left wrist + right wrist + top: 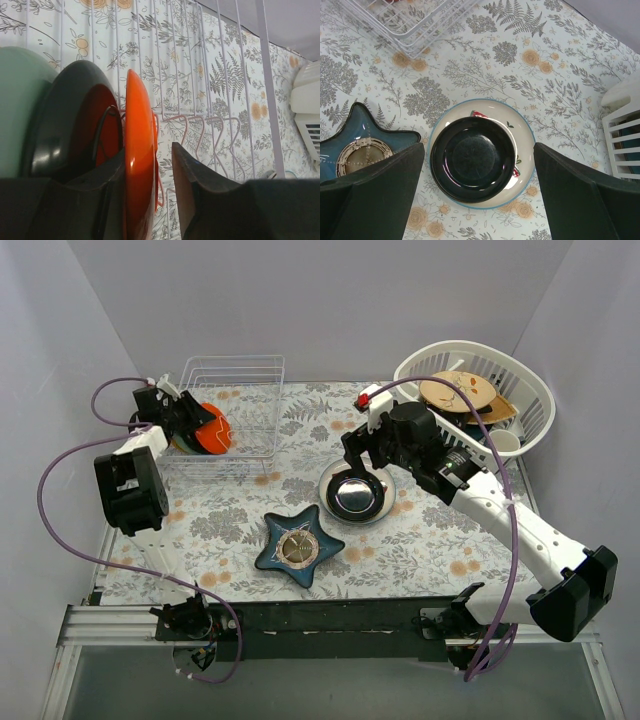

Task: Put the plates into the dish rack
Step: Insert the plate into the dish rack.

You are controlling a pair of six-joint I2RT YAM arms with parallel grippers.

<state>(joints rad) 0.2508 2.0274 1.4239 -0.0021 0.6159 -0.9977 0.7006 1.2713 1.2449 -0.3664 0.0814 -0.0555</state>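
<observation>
Left wrist, orange plate [139,150] upright in dish rack [269,85]

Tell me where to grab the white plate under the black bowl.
White plate: likely take the bare rim on the white basket side, right pincer coming from above, tilted. It lies flat and the black bowl covers the middle.

Four racked plates [137,150], one dish rack [240,375], one basket [522,375], one star dish [270,552]
</observation>
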